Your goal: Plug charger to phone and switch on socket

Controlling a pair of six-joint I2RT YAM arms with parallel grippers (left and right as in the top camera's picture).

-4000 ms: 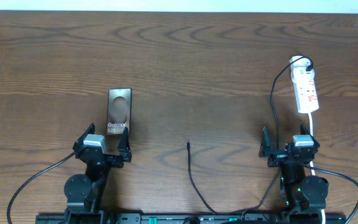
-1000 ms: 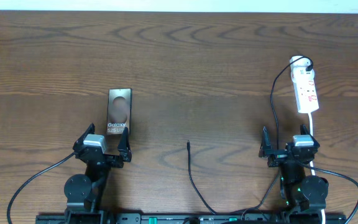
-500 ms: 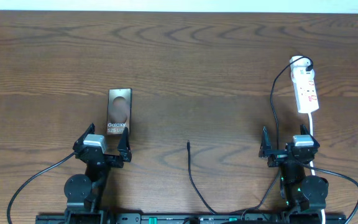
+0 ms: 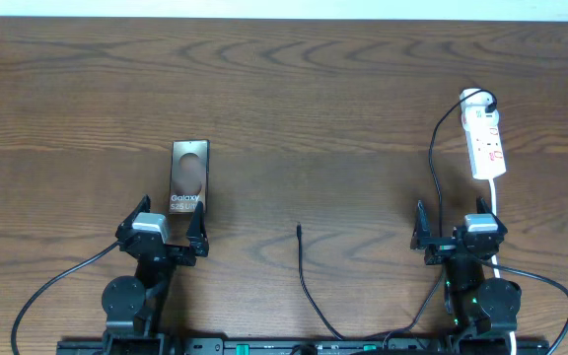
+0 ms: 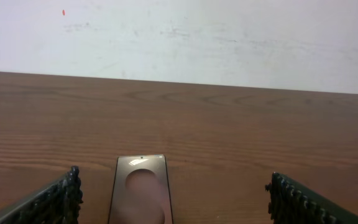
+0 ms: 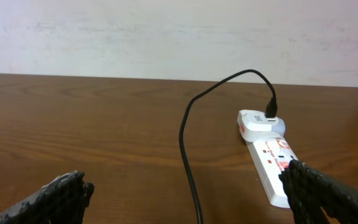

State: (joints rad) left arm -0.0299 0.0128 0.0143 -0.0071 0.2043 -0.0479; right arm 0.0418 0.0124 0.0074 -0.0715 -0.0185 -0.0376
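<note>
Both of my grippers sit at the near edge of the bench [image 4: 314, 89], jaws spread wide and holding nothing. My left gripper [image 4: 166, 225] is on the left side, and the phone [image 4: 189, 177] lies flat just ahead of it. The phone lies well below my open fingers without touching them. It lies lengthwise away from me, with white lettering and a darker oval on its silvery face. In my left wrist view the phone sits left of centre between the two finger pads.

The charger [image 4: 304, 281] is plugged into the socket at the far right. Between my two arms, its thin black cable curves up from the near edge and ends in a small tip that points away from me, well apart from the phone.

My right gripper [image 4: 459, 229] is on the right side, open as well. The socket [image 4: 485, 143] lies beyond it toward the far right, a white strip with red marks. A black plug sits in the charger at its far end, and a thin black lead loops from there back past my right fingers. A white cord [image 4: 497, 202] leaves its near end. I cannot make out how the switches stand; they are too small from here.
</note>
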